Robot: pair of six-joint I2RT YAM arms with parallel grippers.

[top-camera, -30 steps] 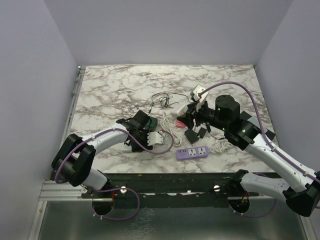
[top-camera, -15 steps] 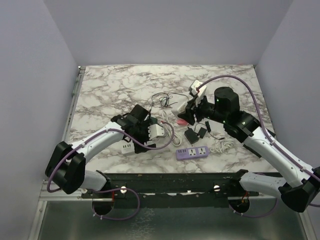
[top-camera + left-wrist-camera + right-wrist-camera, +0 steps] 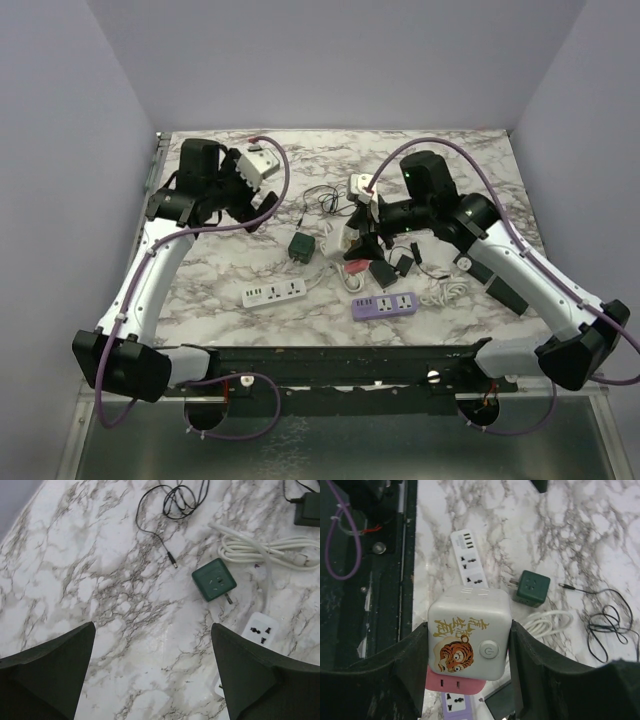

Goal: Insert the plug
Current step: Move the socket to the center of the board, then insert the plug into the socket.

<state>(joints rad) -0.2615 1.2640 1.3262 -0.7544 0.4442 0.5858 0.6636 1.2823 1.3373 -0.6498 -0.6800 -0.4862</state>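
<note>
A green cube plug (image 3: 301,246) (image 3: 214,580) (image 3: 532,587) with metal prongs lies on the marble table (image 3: 230,240). A white power strip (image 3: 272,292) (image 3: 468,557) (image 3: 260,628) lies near the front edge. My left gripper (image 3: 245,195) (image 3: 152,630) hangs high at the far left, open and empty. My right gripper (image 3: 362,232) (image 3: 469,630) is shut on a white cube socket (image 3: 469,627) that bears a tiger picture. It holds that cube with a pink socket (image 3: 455,686) (image 3: 356,268) attached, above the table near a purple power strip (image 3: 386,304) (image 3: 454,707).
Black adapters (image 3: 385,270) lie right of the pink socket. A thin black wire (image 3: 325,200) (image 3: 175,500) (image 3: 607,622) and a coiled white cable (image 3: 265,547) (image 3: 547,622) lie mid-table. The black front rail (image 3: 370,580) runs along the table edge.
The left gripper opened, rose and swung back to the far left, uncovering the green plug and the white strip. The right gripper carried the tiger cube slightly left.
</note>
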